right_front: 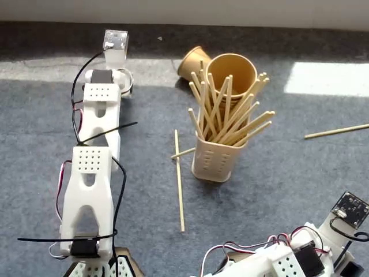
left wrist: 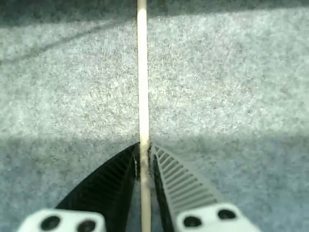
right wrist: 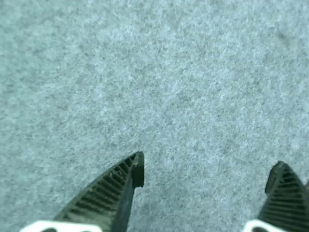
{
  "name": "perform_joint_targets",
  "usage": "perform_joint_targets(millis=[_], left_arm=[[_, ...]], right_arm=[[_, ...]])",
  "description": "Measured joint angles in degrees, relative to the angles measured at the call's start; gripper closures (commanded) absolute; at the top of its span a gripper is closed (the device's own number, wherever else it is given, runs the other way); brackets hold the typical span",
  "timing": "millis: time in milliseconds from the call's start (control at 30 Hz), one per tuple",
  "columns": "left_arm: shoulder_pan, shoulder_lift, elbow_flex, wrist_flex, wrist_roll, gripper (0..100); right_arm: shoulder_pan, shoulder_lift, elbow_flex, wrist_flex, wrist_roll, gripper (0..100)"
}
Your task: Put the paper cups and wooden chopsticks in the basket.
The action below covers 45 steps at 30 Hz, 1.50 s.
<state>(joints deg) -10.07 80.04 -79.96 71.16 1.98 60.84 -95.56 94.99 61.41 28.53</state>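
Observation:
My left gripper (left wrist: 144, 147) is shut on a wooden chopstick (left wrist: 142, 72), which runs straight out from between the fingers just above the grey carpet. In the high view the left arm (right_front: 101, 115) stretches to the far left. A cream basket (right_front: 212, 161) in the middle holds several chopsticks (right_front: 230, 118) and an upright paper cup (right_front: 232, 72). A second paper cup (right_front: 192, 60) lies on its side behind it. My right gripper (right wrist: 207, 171) is open over bare carpet at the near right.
Loose chopsticks lie on the carpet: a long one (right_front: 180, 184) left of the basket, a short piece (right_front: 182, 153) touching the basket's base, and one (right_front: 337, 131) at the far right. The right arm's gripper end fills the near right corner.

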Motion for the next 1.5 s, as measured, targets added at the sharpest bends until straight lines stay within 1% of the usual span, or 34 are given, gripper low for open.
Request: perform_joint_targets(millis=[233,333,400,533,667,700,767,833,900,1000,1133,1233,1300,1333,1433,1500], left_arm=[[0.4,-8.2,1.0,4.9,-0.1,99],[1.6,-17.1,1.0,6.1,0.1,99],[3.8,-25.4,1.0,6.3,0.1,99],[12.5,-43.8,1.0,7.0,0.1,99],[25.6,-61.6,0.9,10.3,0.4,99],[29.0,-65.2,0.9,11.2,1.6,99],[34.5,-69.8,0.7,12.6,6.9,99],[36.6,-71.6,0.7,13.2,12.2,99],[36.7,-71.9,0.7,14.2,16.4,99],[36.3,-69.8,0.8,16.4,20.8,99],[37.8,-67.0,0.8,16.9,23.6,99],[41.0,-64.9,0.8,16.9,24.0,100],[43.8,-63.7,0.8,16.0,22.6,100],[45.0,-63.4,0.9,15.1,20.4,100],[49.0,-63.3,0.9,13.1,9.0,100],[52.7,-63.3,0.9,12.8,-0.8,100]], right_arm=[[0.0,0.0,0.0,0.0,0.0,61.6],[0.0,0.0,0.0,0.0,0.0,61.6],[0.0,0.0,0.0,0.0,0.0,61.6],[0.0,0.0,0.0,0.0,0.0,61.6],[0.0,0.0,0.0,0.0,0.0,61.6],[0.0,0.0,0.0,0.0,0.0,61.6],[0.0,0.0,0.0,0.0,0.0,61.6],[0.0,0.0,0.0,0.0,0.0,61.6],[0.0,0.0,0.0,0.0,0.0,61.6],[0.0,0.0,0.0,0.0,0.0,61.6],[0.0,0.0,0.0,0.0,0.0,61.6],[0.0,0.0,0.0,0.0,0.0,61.6],[0.0,0.0,0.0,0.0,0.0,61.6],[0.0,0.0,0.0,0.0,0.0,61.6],[0.0,0.0,0.0,0.0,0.0,61.6],[0.0,0.0,0.0,0.0,0.0,61.6]])
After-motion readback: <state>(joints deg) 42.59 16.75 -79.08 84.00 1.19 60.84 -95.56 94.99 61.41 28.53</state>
